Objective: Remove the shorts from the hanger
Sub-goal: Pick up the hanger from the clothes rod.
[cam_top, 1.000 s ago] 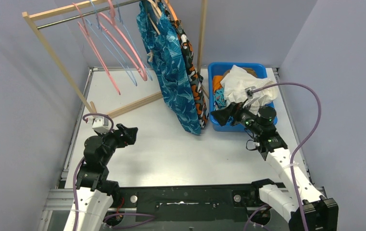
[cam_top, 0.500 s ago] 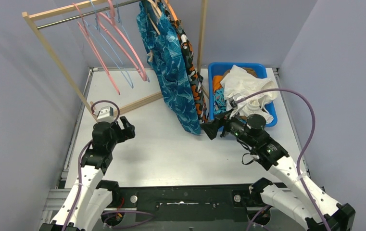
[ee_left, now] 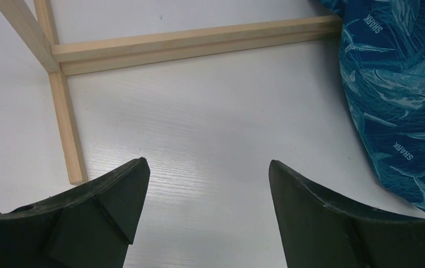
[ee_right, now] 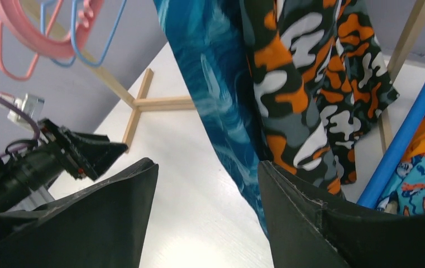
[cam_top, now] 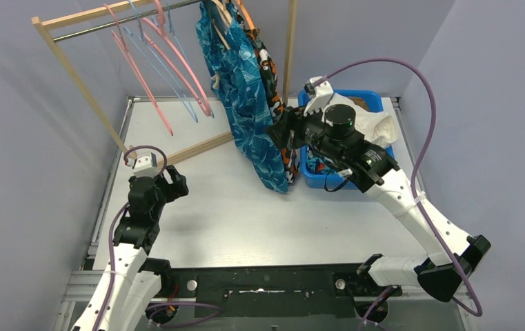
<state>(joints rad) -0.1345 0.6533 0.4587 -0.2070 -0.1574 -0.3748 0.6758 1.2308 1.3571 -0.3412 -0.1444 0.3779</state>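
Right wrist view showed the right gripper (ee_right: 207,167) with fingers spread and nothing between them. White table (ee_right: 199,229) lay free under the gap and toward 9 o'clock, the teal shark-print shorts (ee_right: 210,67) and the camouflage shorts (ee_right: 310,84) hung just beyond the tips from 12 to 1 o'clock, and the blue bin (ee_right: 411,128) edged in at 3 o'clock. The left gripper (ee_left: 207,167), also spread and empty, hung over bare table, with the rack foot (ee_left: 187,42) at 12 o'clock and the teal hem at 2 o'clock, apart from its tips.
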